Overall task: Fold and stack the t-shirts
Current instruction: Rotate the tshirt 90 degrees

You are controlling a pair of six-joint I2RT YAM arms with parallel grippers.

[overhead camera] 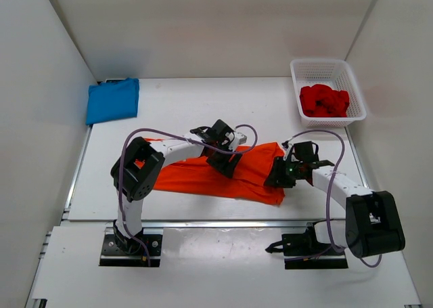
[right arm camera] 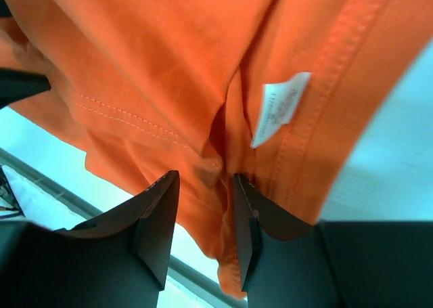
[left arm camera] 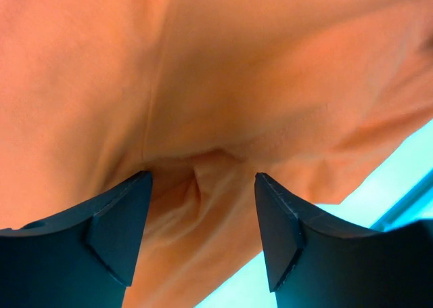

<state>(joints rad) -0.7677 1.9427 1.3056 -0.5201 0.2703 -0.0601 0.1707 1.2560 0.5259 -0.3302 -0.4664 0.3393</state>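
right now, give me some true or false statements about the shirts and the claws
1. The blue shirt lies folded at the far left corner of the table. True.
2. The red shirt is stacked on the blue shirt. False: it sits crumpled in the white basket at the far right.
3. The left claw and right claw are both at the orange shirt. True.
4. The left claw is shut tight. False: its jaws stand wide apart over orange cloth.
5. A white label shows on the orange shirt near the right claw. True.
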